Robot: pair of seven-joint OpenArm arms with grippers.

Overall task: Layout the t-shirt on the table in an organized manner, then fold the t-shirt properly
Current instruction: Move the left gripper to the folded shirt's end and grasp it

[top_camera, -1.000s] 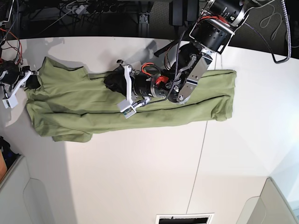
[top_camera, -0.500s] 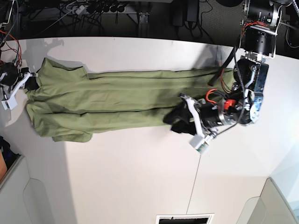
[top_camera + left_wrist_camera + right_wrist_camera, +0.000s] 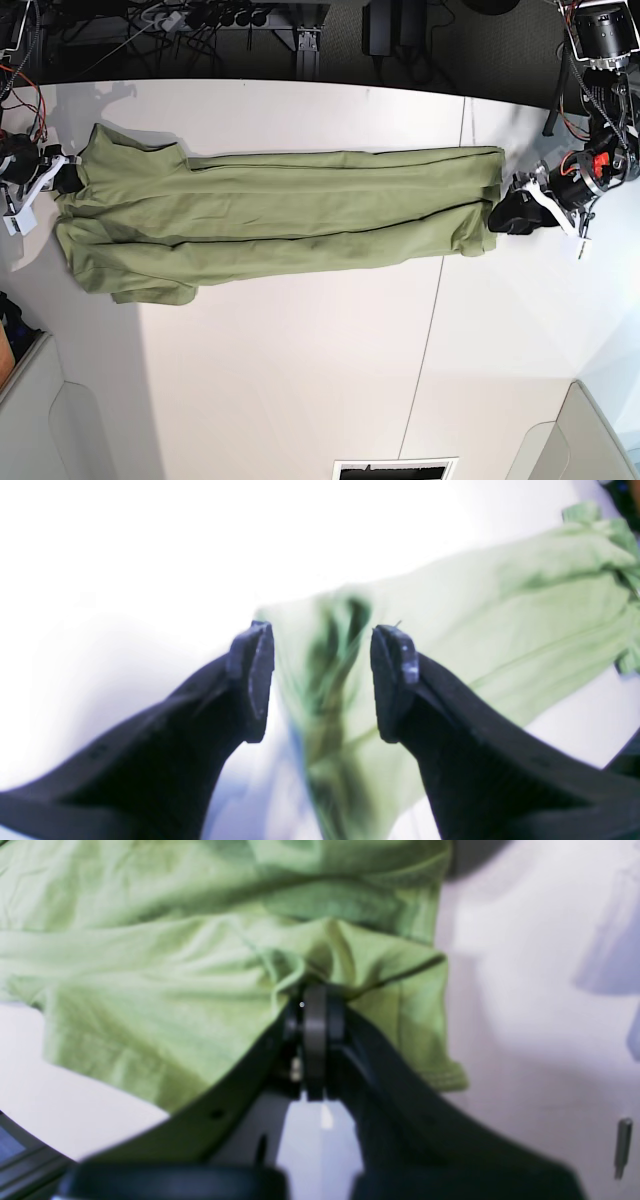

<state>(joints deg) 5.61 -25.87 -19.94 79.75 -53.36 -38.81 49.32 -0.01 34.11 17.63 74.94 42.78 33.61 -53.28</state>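
Observation:
The olive-green t-shirt [image 3: 280, 215] lies stretched in a long, lengthwise-folded band across the white table [image 3: 300, 380]. My right gripper [image 3: 62, 178] stays at the shirt's left end. In the right wrist view this gripper [image 3: 314, 1000] is shut on a pinch of the t-shirt [image 3: 150, 965] near a sleeve hem. At the shirt's right end sits my left gripper [image 3: 508, 215]. The left wrist view shows that gripper [image 3: 322, 680] open, its fingers apart and holding nothing, with the blurred t-shirt [image 3: 525, 610] on the table beyond them.
Cables and a power strip [image 3: 200, 20] hang past the table's far edge. A dark seam [image 3: 430, 330] runs across the tabletop. A dark slot [image 3: 395, 468] sits at the near edge. Grey panels [image 3: 30, 420] flank the near corners.
My left arm has swung from the shirt's middle to its right end and its jaws have opened. The shirt now lies uncovered and flat. The right gripper has not moved.

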